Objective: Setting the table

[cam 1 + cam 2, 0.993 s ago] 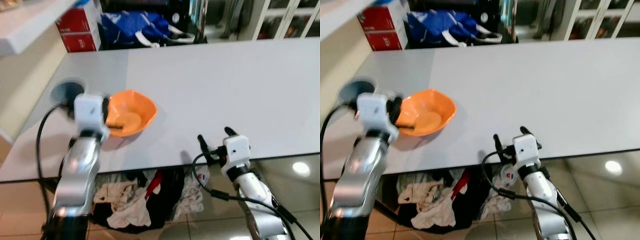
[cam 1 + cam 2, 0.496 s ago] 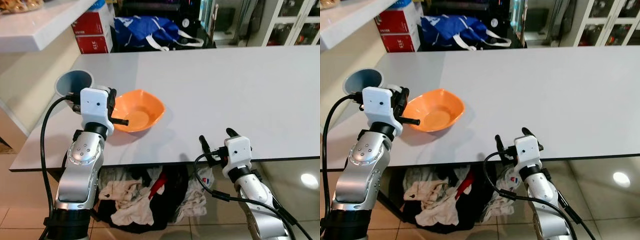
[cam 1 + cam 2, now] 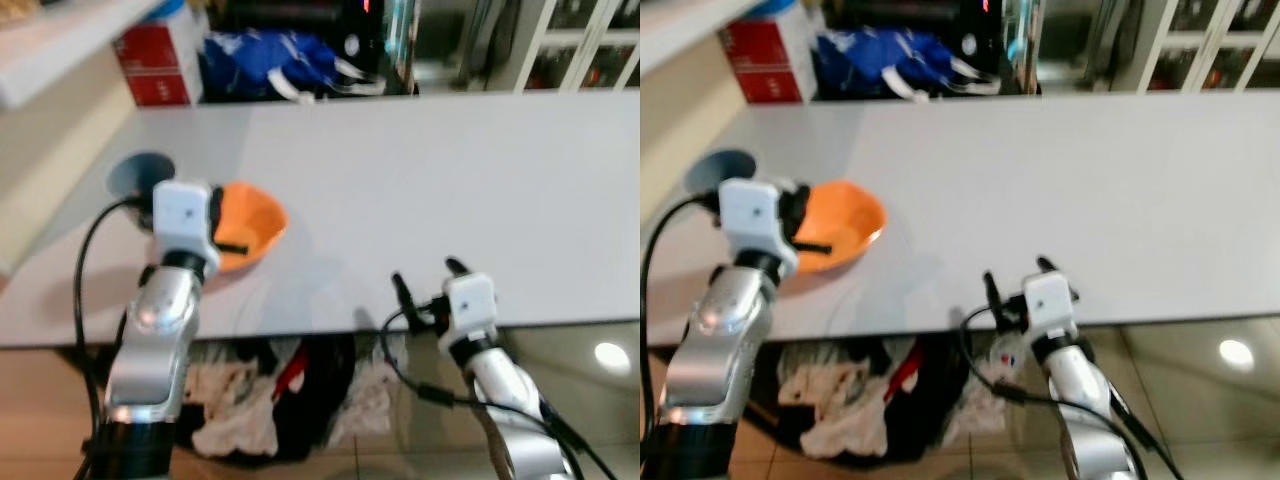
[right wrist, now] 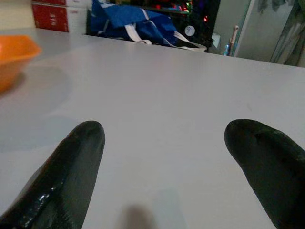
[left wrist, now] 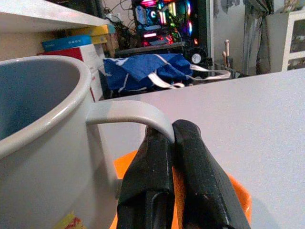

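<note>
The long grey bench (image 3: 430, 180) runs across the room, bare over most of its top. Beyond its far edge, at about eleven o'clock from the robot, sit a blue bag (image 3: 275, 55) and a red box (image 3: 160, 68); under the near edge lies a heap of clothes (image 3: 270, 400) on the floor. At about ten o'clock a grey mug (image 5: 38, 143) is held above the bench, with an orange bowl (image 3: 250, 225) touching or just beside it on the side nearer the bench's middle. The left claw (image 5: 174, 157) has its two fingers pinched together on the mug's handle. The right claw (image 4: 167, 162) is at the near edge of the bench around one o'clock, fingers spread wide, gripping nothing.
</note>
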Robot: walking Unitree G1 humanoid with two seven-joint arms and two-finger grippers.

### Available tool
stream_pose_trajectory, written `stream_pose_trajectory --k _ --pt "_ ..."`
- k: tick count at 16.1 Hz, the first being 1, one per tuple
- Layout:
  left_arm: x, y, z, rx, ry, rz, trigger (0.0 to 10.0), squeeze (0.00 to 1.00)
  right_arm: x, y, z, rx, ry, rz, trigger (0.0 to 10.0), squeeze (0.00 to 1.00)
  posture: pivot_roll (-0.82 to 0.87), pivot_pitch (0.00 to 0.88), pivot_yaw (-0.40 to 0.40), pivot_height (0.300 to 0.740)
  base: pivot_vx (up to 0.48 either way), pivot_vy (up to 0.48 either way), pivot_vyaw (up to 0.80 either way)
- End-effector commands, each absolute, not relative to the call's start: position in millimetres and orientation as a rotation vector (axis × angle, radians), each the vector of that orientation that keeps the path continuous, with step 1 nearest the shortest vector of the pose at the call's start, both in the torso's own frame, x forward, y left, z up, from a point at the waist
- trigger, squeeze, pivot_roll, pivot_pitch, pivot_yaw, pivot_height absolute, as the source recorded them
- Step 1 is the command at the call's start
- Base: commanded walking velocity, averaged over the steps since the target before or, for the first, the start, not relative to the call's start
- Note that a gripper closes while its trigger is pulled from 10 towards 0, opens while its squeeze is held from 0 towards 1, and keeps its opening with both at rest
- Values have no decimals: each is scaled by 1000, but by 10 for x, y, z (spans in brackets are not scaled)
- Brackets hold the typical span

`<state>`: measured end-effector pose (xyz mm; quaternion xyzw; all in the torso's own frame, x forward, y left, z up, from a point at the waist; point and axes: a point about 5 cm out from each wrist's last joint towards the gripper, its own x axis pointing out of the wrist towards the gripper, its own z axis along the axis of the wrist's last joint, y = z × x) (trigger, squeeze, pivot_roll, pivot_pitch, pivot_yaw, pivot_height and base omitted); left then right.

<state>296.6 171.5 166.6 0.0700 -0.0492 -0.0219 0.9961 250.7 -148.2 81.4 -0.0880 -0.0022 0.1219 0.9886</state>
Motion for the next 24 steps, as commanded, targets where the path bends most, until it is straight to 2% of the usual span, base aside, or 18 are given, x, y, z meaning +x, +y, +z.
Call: stream_pose_trajectory --k 1,8,12,13,16,18,20,24 --pt "2987 1673 1673 143 -94 -53 0 0 2507 -1563 834 -196 -6 224 10000 0 -113 0 71 736 341 -334 0" --pt "3021 1642 1754 178 -134 -73 0 0 2511 -1567 834 -197 -3 224 10000 0 -115 0 73 736 0 0 0" --pt "3265 1516 1911 195 -145 -178 0 0 2503 -1560 830 -194 -3 225 10000 0 -112 0 75 736 0 0 0" --pt "3479 1459 2110 209 -173 -243 0 0 2487 -1531 825 -196 -6 232 10000 0 -133 0 99 736 0 0 0" --pt "3480 1388 2112 218 -179 -294 0 0 2481 -1557 824 -190 -9 199 10000 0 -147 0 111 736 0 0 0" --pt "3542 1218 2119 221 -187 -352 0 0 2477 -1544 818 -186 -7 197 10000 0 -146 0 106 736 0 0 0" --pt "3686 897 2074 198 -133 -512 0 0 2483 -1517 821 -191 -6 214 10000 0 -155 0 108 736 0 0 0" --pt "3771 748 1988 119 -65 -577 0 0 2453 -1517 810 -191 -2 204 10000 0 -166 0 113 736 0 0 0"
